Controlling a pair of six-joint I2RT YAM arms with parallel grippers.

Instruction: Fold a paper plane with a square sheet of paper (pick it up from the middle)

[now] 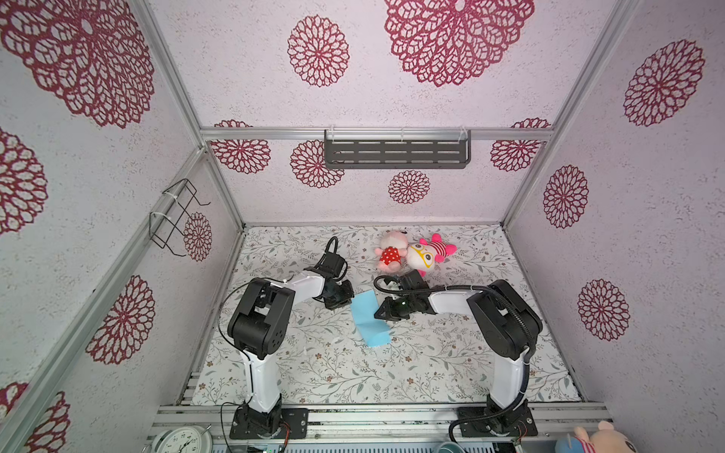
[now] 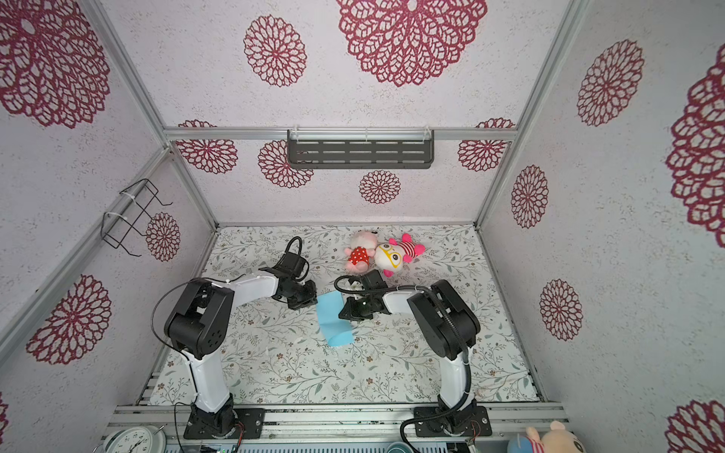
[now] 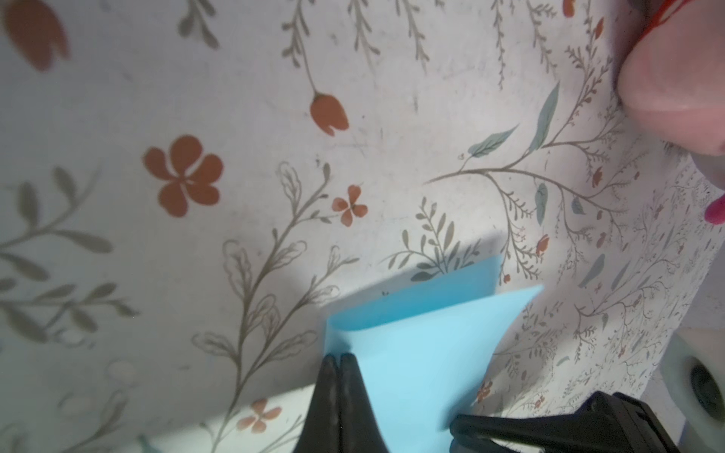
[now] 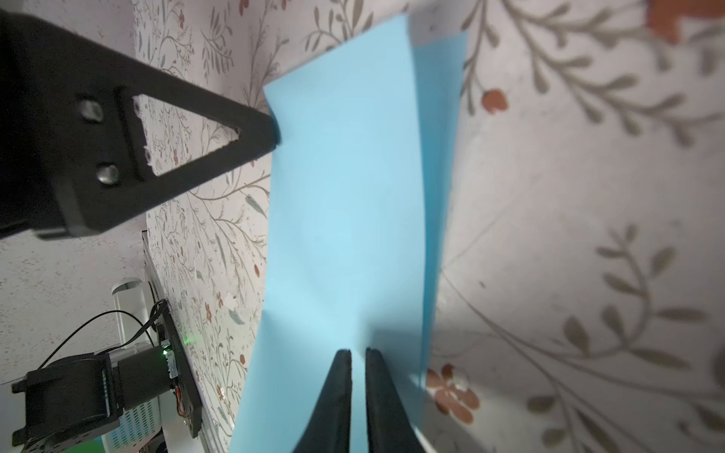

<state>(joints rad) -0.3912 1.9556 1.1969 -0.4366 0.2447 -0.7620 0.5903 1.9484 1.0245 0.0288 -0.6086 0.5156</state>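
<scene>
Paper first: in both top views the square sheet of paper (image 1: pixel 367 319) (image 2: pixel 333 318) sits just below the middle of the frame. It is doubled over into a light-blue band, rounded fold toward the lower right, on the flowered table (image 1: pixel 314 368). The left gripper (image 1: pixel 347 301) is at the band's upper left corner. The right gripper (image 1: pixel 378 312) overlaps its right edge, so the sheet lies between the two tools. Two pink plush toys (image 1: pixel 392 255) lie apart from it, higher in the frame.

Over to the left wrist view: the left gripper (image 3: pixel 339 357) is clamped tight, no gap at all, biting the edge of the blue sheet (image 3: pixel 423 345). A shadow falls on the table behind the paper.

Right wrist view now: the right gripper (image 4: pixel 359 353) has its jaws drawn almost together, with blue showing through the thin slit between them. The sheet (image 4: pixel 345 196) stretches away from the tips, and the left gripper's fingertip (image 4: pixel 259 133) is on its edge. Whether the right jaws actually pinch it, I cannot tell.
</scene>
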